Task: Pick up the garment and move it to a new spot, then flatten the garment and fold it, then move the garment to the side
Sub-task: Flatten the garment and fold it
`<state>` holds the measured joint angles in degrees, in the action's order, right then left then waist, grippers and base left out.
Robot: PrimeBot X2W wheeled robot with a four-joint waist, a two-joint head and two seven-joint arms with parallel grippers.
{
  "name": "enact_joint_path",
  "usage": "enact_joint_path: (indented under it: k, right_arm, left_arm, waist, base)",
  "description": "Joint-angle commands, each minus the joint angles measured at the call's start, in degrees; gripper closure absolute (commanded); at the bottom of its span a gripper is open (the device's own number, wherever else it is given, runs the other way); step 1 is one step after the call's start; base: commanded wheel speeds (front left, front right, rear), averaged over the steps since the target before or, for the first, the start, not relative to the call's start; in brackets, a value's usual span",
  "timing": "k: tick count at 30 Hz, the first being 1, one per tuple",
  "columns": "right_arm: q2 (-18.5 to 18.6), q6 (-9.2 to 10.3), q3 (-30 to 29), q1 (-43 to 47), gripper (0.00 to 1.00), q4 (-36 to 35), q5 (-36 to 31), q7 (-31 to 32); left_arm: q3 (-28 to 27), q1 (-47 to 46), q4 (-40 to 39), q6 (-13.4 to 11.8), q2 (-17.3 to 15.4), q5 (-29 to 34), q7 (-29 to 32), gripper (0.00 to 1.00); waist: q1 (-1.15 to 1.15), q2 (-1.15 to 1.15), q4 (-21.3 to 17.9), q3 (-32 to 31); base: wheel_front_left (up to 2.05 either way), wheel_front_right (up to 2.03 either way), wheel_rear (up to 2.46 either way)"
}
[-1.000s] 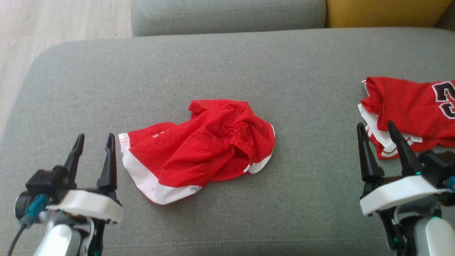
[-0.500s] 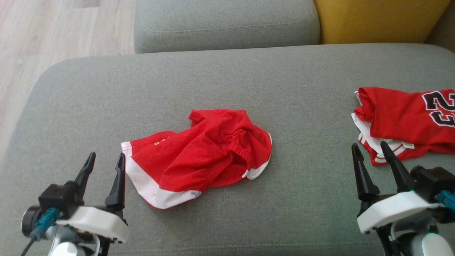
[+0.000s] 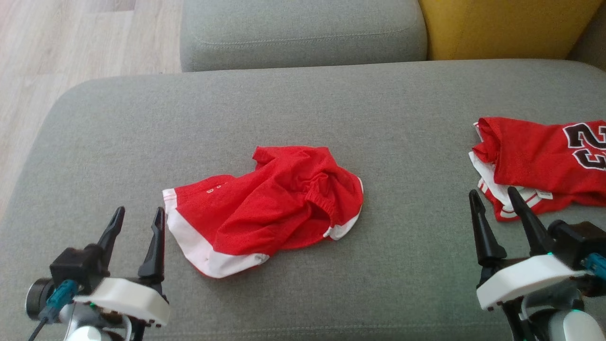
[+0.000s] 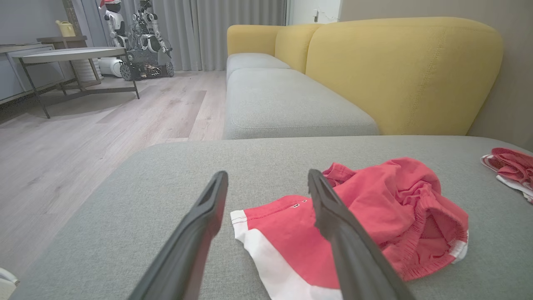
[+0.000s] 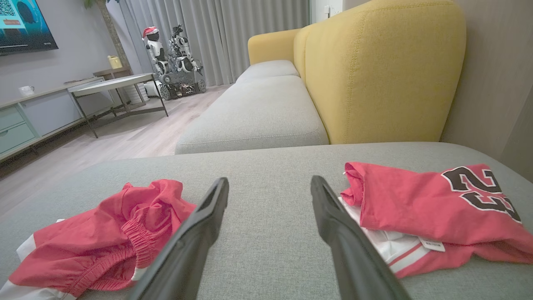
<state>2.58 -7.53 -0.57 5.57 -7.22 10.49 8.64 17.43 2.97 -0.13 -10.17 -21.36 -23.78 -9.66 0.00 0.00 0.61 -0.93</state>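
Both left claw (image 3: pixel 140 210) and right claw (image 3: pixel 491 191) are spread wide near the cushion's (image 3: pixel 303 104) front edge. Crumpled shorts (image 3: pixel 270 208) lie in the middle, a jersey (image 3: pixel 535 156) at the right edge.

The left end effector (image 3: pixel 139 213) sits low at the robot's left, both dark fingers spread wide apart and pointing forward (empty, touching nothing). The right end effector (image 3: pixel 492 194) mirrors it at the robot's right, fingers equally wide apart, angled slightly leftward, also empty.
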Motion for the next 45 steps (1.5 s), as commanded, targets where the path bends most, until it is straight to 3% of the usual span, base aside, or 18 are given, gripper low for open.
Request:
enact_joint_path:
  k: [1,12,18,26,34,40,41,42,44,45]
  right_arm:
    - [0.3,0.04,1.1,-1.2,0.0,-2.3,-0.5,0.0]
    - [0.3,0.04,3.2,-1.3,0.0,-1.1,0.0,0.7]
    - [0.3,0.04,12.5,-3.0,0.0,3.5,1.8,2.0]
    - [0.3,0.04,29.2,-9.4,0.0,16.3,7.6,1.8]
    - [0.3,0.04,36.3,-19.4,0.0,27.8,12.2,-2.4]
    - [0.3,0.04,40.6,-24.8,0.0,33.8,15.8,-6.2]
    - [0.3,0.04,41.1,-25.4,0.21,34.5,16.4,-6.7]
    - [0.3,0.04,41.1,-25.4,0.21,34.5,16.4,-6.7]
    - [0.3,0.04,41.9,-26.3,0.89,35.4,17.2,-7.8]
    - [0.3,0.04,42.2,-26.7,1.0,35.6,17.6,-8.4]
  left_arm:
    - [-2.6,-2.4,-2.2,-0.4,-1.6,0.1,0.0,0.0]
    - [-1.8,-4.0,-2.2,-0.1,-1.4,-0.2,0.3,0.0]
    - [-0.9,-7.3,-2.3,0.6,-1.1,0.4,-0.2,0.0]
    - [0.6,-12.7,-0.3,2.7,0.4,0.4,-2.0,0.0]
    - [2.4,-18.4,2.6,4.9,2.9,1.0,-3.9,0.0]
    - [1.9,-20.0,4.6,5.6,3.6,1.2,-4.8,0.0]
    - [1.8,-20.1,4.8,5.7,3.6,1.2,-4.8,0.0]
    - [1.8,-20.1,4.8,5.7,3.6,1.2,-4.8,0.0]
    - [1.6,-20.1,5.2,5.8,3.6,1.3,-5.0,0.0]
    - [1.4,-20.1,5.3,5.9,3.5,1.3,-5.0,0.0]
  waist:
    - [0.0,0.0,0.0,0.0]
    - [0.0,0.0,1.8,1.2]
    - [0.0,0.0,4.6,4.9]
    - [0.0,0.0,9.8,10.7]
    - [0.0,0.0,15.1,16.2]
    - [0.0,0.0,15.6,17.5]
    - [0.0,0.0,15.5,17.6]
    - [0.0,0.0,15.5,17.6]
    - [0.0,0.0,14.9,17.6]
    - [0.0,0.0,14.5,17.6]
  base:
    - [0.0,0.0,0.0]
    - [0.0,0.0,0.0]
    - [0.0,0.0,0.0]
    - [0.0,0.0,0.0]
    - [0.0,0.0,0.0]
    - [0.0,0.0,0.0]
    - [0.0,0.0,0.0]
    - [0.0,0.0,0.0]
    - [0.0,0.0,0.0]
    - [0.0,0.0,0.0]
